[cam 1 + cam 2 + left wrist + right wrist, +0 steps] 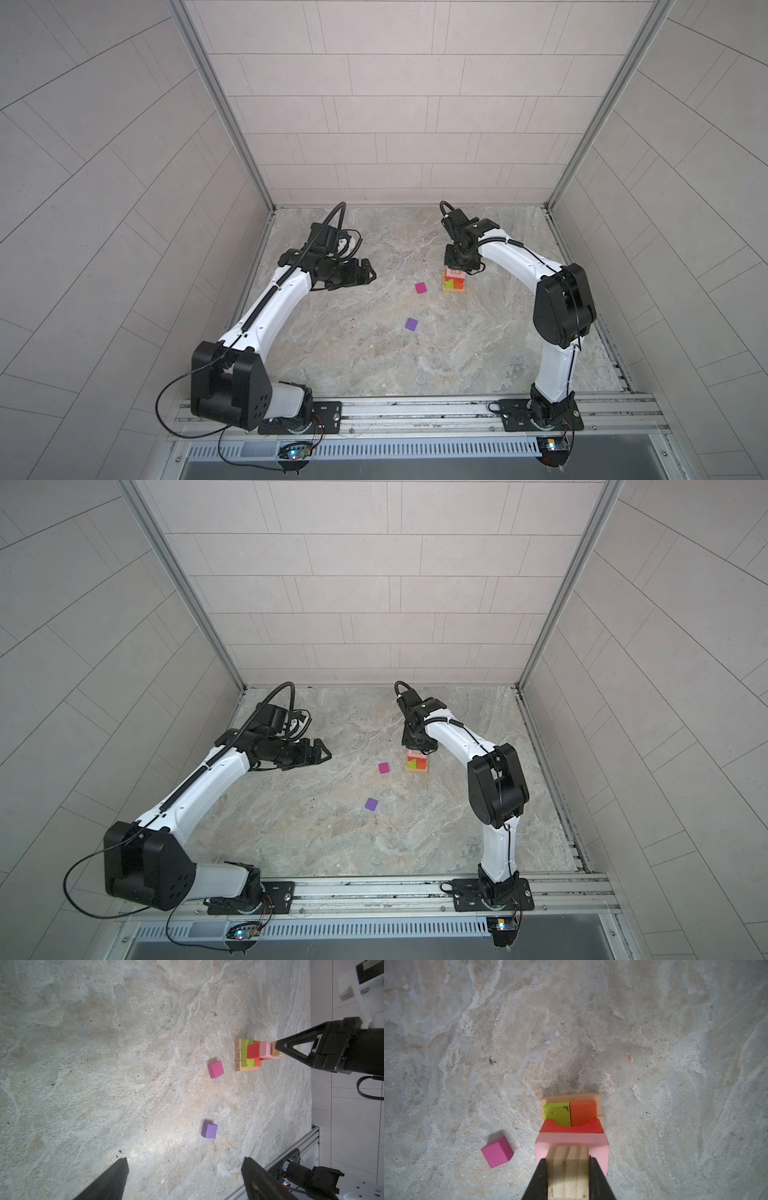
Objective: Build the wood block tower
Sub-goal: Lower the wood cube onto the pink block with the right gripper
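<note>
Mottled grey-beige stone-look surface point(374, 365). Behind and to both sides of it, pale tiled walls point(395, 83), aluminium posts point(222, 104) at its far corners.

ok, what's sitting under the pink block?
The red arch, which rests on a lime green block and an orange block side by side, over tan base bars. The pink block and the arch cover the rest of those layers.
</note>
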